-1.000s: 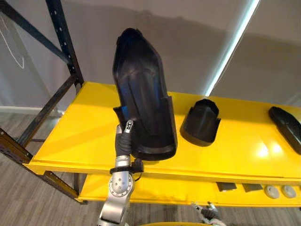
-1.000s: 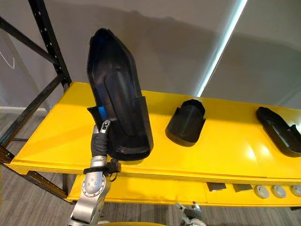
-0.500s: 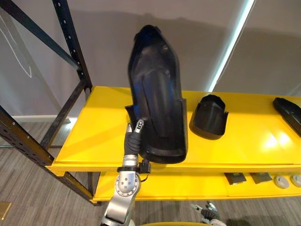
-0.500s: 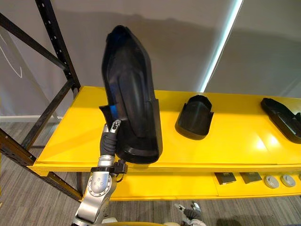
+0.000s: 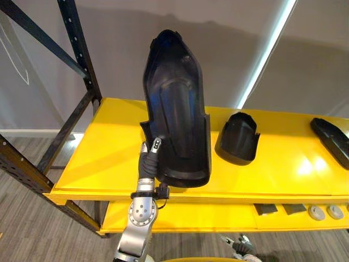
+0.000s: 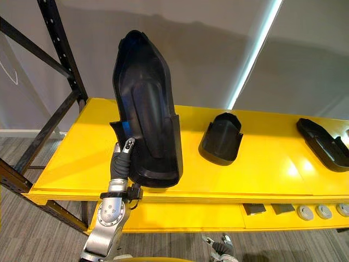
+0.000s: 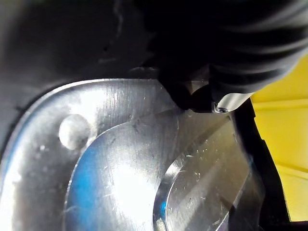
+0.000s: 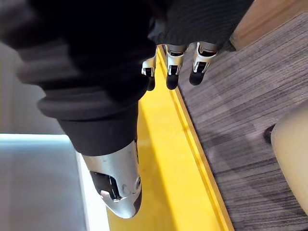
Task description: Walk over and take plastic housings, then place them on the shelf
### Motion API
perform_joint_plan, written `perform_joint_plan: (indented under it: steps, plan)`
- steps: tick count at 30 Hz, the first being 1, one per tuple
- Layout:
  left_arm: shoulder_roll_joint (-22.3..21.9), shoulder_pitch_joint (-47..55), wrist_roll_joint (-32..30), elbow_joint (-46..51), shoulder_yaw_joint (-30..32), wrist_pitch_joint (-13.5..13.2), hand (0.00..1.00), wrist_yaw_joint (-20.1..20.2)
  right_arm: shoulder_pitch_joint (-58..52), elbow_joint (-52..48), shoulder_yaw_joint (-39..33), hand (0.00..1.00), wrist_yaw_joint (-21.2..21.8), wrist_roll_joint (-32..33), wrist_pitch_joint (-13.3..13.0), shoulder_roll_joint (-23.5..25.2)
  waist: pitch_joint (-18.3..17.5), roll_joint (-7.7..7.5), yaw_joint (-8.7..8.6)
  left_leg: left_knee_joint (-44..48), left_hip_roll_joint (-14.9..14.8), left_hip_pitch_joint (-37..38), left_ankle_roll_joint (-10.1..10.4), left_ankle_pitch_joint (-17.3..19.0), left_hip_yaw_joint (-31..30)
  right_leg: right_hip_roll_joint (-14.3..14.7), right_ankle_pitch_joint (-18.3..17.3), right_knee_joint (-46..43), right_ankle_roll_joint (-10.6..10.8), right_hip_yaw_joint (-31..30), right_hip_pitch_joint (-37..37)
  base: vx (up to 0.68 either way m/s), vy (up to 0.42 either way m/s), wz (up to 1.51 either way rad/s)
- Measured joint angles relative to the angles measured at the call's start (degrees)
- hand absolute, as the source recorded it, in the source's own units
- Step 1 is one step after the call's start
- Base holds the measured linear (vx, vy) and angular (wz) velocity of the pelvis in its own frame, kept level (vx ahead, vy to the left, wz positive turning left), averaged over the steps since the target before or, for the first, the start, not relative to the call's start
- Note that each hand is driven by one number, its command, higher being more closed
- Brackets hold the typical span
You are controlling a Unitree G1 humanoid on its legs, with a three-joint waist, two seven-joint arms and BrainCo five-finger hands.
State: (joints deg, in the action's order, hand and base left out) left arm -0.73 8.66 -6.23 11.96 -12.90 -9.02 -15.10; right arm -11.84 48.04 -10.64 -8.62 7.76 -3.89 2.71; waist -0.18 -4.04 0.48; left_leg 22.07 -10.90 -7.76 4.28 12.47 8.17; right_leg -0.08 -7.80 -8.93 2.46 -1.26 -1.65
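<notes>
The rack post is sitting at a slightly different spot than half a second ago, and the whole scene is shifting with it. The head is moving, then, not the parts. Just right of the post, the left hand is gripping the housing by its lower left edge, thumb lying on the inner face, and it is keeping that hold unchanged. The housing is standing nearly upright over the front of the shelf, straighter than a second ago. Whether its lower end is touching the shelf I cannot tell. It is staying just beside the small housing. At the far right the flat housing is lying on the shelf. The right hand is hanging empty, fingers relaxed, by the shelf's edge. I judge the walk is ending and the set-down is coming next, with the housing needing to go down clear of the small housing.
</notes>
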Motion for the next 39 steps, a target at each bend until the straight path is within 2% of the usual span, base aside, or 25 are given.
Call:
perform_joint_plan:
  steps: [6, 8, 12, 15, 19, 22, 26, 27, 36, 39]
  plan:
    - [2.9, -3.9, -1.6, -5.9, 4.7, 2.3, 1.00, -1.5, -0.9, 0.5, 0.4, 0.00, 0.3, -0.6, 0.0, -0.2, -0.8, 0.53, -0.23, -0.4, 0.0, -0.6, 0.5, -0.1, 0.1, 0.4, 0.7, 1.2, 0.0, -0.7, 0.9, -0.07, 0.016, -0.03]
    - [4.2, -7.8, -1.8, -9.5, 7.2, 3.9, 1.00, -3.1, -1.3, 1.3, 0.4, 0.00, 1.2, -0.8, 0.1, -0.2, -1.0, 0.33, -0.82, -1.2, 0.1, -0.6, 0.8, -1.1, 0.1, 0.7, 1.0, 1.7, -0.2, -0.8, 1.0, -0.01, -0.010, -0.03]
    - [5.5, -11.8, -2.4, -16.1, 11.3, 5.2, 1.00, -4.0, -1.0, 1.6, 0.4, 0.00, 1.4, -1.6, 0.1, -0.4, -1.3, 0.53, -1.39, -2.7, 0.3, -0.6, 0.7, -2.1, 0.3, 0.7, 2.1, 3.4, -0.1, -1.1, 1.2, 0.03, -0.009, -0.06]
    - [6.0, -14.0, -2.3, -21.9, 13.7, 7.1, 1.00, -4.1, -0.8, 2.4, 0.3, 0.00, 1.7, -1.9, 0.1, -0.8, -1.9, 0.76, -1.46, -4.9, 1.0, -0.3, 0.6, -3.6, 0.4, 0.4, 3.0, 4.6, -0.2, -1.3, 1.5, 0.07, -0.016, -0.02]
    - [7.1, -15.6, -2.3, -26.0, 15.8, 8.4, 1.00, -4.0, 0.1, 3.2, 0.0, 0.00, 2.7, -2.9, 0.1, -1.6, -1.5, 1.93, -1.46, -8.3, 1.3, 0.7, 0.6, -5.6, 0.4, 0.5, 4.1, 5.2, -0.3, -2.3, 1.8, 0.03, -0.025, -0.10]
    - [8.3, -18.1, -2.3, -30.6, 15.9, 8.9, 1.00, -3.9, 0.7, 4.4, 0.0, 0.00, 2.8, -3.4, 0.0, -2.0, -1.5, 1.90, -1.59, -11.8, 1.6, 2.3, 0.9, -7.5, 0.0, 0.6, 4.7, 5.2, -0.6, -2.3, 1.9, -0.02, -0.038, 0.01]
    - [8.5, -20.2, -2.4, -34.8, 17.1, 9.9, 1.00, -3.7, 1.4, 5.0, 0.0, 0.00, 3.8, -3.9, 0.0, -2.4, -1.5, 1.84, -2.80, -16.5, 2.5, 3.9, 0.9, -10.0, 0.0, 0.0, 5.6, 5.3, -0.6, -3.0, 3.0, -0.10, -0.001, -0.09]
    - [8.8, -20.5, -2.4, -35.6, 17.7, 10.1, 0.00, -3.7, 1.4, 5.0, 0.0, 0.00, 3.8, -3.8, 0.0, -2.5, -1.3, 1.69, -2.82, -18.1, 3.1, 4.4, 1.2, -10.5, -0.2, -0.1, 5.9, 5.8, -0.5, -3.7, 3.0, -0.11, 0.013, -0.24]
    - [10.0, -24.1, -3.6, -39.3, 18.3, 11.2, 0.00, -3.8, 1.4, 5.1, 0.0, 0.00, 3.8, -3.8, -0.1, -2.5, -1.1, 1.30, -3.07, -26.0, 4.3, 7.0, 1.2, -14.9, -2.0, -0.1, 6.3, 7.4, -0.1, -3.8, 3.9, -0.07, -0.004, -0.02]
    - [10.0, -24.6, -3.6, -39.5, 20.2, 11.2, 0.00, -4.1, 1.4, 5.0, 0.0, 0.00, 3.9, -3.8, -0.1, -2.5, -1.1, 1.32, -3.10, -27.4, 4.4, 7.7, 1.1, -15.6, -2.1, -0.1, 6.4, 7.7, -0.1, -3.9, 3.8, 0.02, -0.004, 0.01]
